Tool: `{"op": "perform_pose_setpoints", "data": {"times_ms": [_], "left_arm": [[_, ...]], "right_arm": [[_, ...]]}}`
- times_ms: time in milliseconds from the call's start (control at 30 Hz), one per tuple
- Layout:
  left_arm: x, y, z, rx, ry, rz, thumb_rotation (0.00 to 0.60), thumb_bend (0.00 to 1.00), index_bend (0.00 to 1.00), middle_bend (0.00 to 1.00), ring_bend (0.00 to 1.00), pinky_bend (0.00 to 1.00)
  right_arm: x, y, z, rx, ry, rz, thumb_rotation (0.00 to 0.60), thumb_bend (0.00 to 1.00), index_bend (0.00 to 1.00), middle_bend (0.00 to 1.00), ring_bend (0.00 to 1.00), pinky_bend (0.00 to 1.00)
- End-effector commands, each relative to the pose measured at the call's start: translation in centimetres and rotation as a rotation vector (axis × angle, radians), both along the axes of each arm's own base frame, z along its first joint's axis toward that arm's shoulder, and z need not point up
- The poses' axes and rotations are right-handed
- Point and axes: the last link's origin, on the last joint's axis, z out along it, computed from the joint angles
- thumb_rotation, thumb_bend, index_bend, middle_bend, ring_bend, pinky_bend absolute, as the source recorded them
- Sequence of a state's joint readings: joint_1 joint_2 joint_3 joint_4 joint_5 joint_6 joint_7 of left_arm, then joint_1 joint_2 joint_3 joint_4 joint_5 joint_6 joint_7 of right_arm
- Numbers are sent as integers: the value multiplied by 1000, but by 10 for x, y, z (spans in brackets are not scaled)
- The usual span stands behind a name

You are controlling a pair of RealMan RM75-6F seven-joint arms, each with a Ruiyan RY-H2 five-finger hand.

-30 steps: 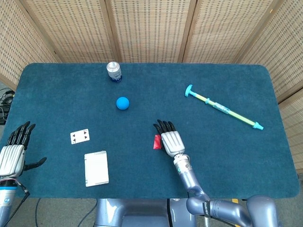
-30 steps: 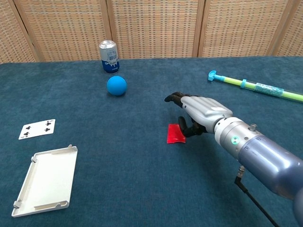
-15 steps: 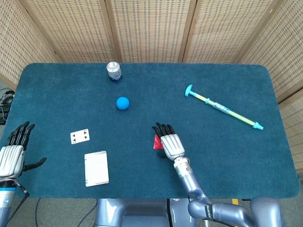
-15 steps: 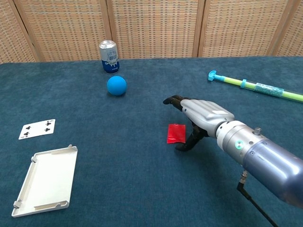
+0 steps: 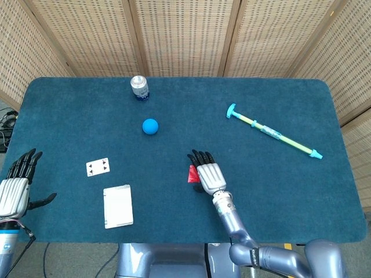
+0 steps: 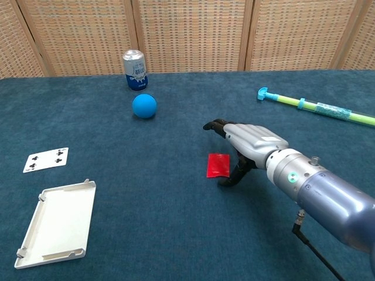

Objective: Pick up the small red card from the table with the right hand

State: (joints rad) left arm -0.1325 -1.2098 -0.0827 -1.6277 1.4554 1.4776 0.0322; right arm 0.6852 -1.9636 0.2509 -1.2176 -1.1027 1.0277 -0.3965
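Your right hand point(image 6: 249, 142) hangs low over the table's middle, palm down, fingers stretched forward and the thumb point(image 6: 232, 175) angled downward (nothing held in it). Your left hand point(image 5: 17, 186) hovers over the table's near left corner, fingers spread and pointing away from you, thumb out sideways.

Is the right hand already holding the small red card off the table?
No. In the chest view the small red card lies flat on the table, beside the right hand, whose thumb reaches down next to it.
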Motion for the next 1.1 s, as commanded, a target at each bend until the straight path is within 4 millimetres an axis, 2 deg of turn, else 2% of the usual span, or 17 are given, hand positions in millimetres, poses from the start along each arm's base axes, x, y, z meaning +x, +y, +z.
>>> {"op": "perform_pose_setpoints", "data": {"times_ms": [33, 333, 533, 667, 833, 933, 1100], "left_arm": [[0, 0, 0, 1, 0, 0, 600, 154, 0, 0, 0, 78], [0, 0, 0, -1, 1, 2, 600, 154, 0, 0, 0, 78], [-1, 1, 0, 1, 1, 4, 600, 154, 0, 0, 0, 78], [-1, 1, 0, 1, 1, 5, 600, 155, 0, 0, 0, 79], [-1, 1, 0, 0, 0, 5, 600, 154, 0, 0, 0, 78], [-1, 1, 0, 0, 0, 5, 600, 154, 0, 0, 0, 78], [0, 1, 0, -2, 0, 2, 600, 155, 0, 0, 0, 78]], "right_arm": [[0, -2, -2, 3, 0, -3, 600, 333, 84, 0, 0, 0], [-1, -8, -8, 1, 18, -7, 600, 337, 84, 0, 0, 0], [1, -11, -11, -2, 14, -5, 600, 432, 84, 0, 0, 0], [1, -12, -14, -1, 16, -7, 600, 536, 86, 0, 0, 0], [1, -12, -15, 2, 15, -7, 600, 573, 93, 0, 0, 0], [0, -11, -15, 2, 17, -8, 600, 564, 151, 0, 0, 0], [-3, -10, -14, 6, 18, -12, 600, 511, 323, 0, 0, 0]]}}
